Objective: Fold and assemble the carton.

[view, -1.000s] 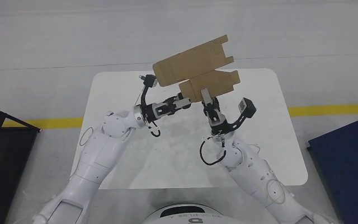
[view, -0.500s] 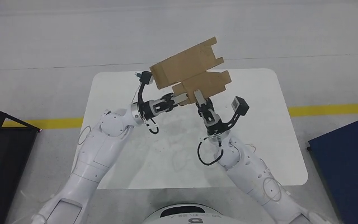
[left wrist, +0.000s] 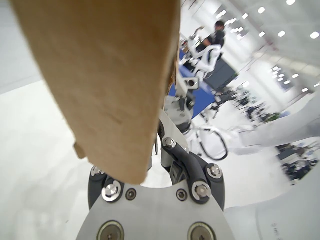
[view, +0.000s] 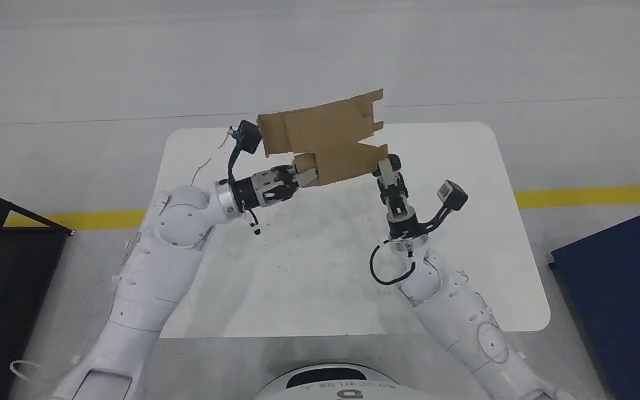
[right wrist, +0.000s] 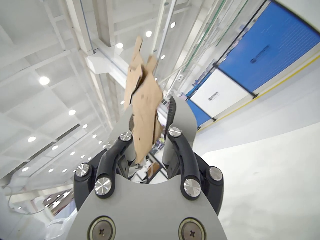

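A flat brown carton (view: pixel 320 130) hangs in the air above the far part of the white table (view: pixel 470 260). My left gripper (view: pixel 303 174) is shut on the carton's lower panel near its left end. In the left wrist view the cardboard (left wrist: pixel 100 63) covers one finger, and the other finger (left wrist: pixel 175 131) lies against its edge. My right gripper (view: pixel 388 166) is at the carton's lower right corner. In the right wrist view the carton (right wrist: pixel 143 101) stands edge-on between the spread fingers of that gripper (right wrist: pixel 150 108), with a gap on one side, so it is open.
A blue panel (view: pixel 600 290) stands off the table's right side and a dark frame (view: pixel 20 260) off its left. A yellow floor line (view: pixel 580 197) runs under the table. The near half of the table is bare.
The carton swung left and turned more level in the left gripper. The right gripper let go of the lower panel and moved right to the carton's corner.
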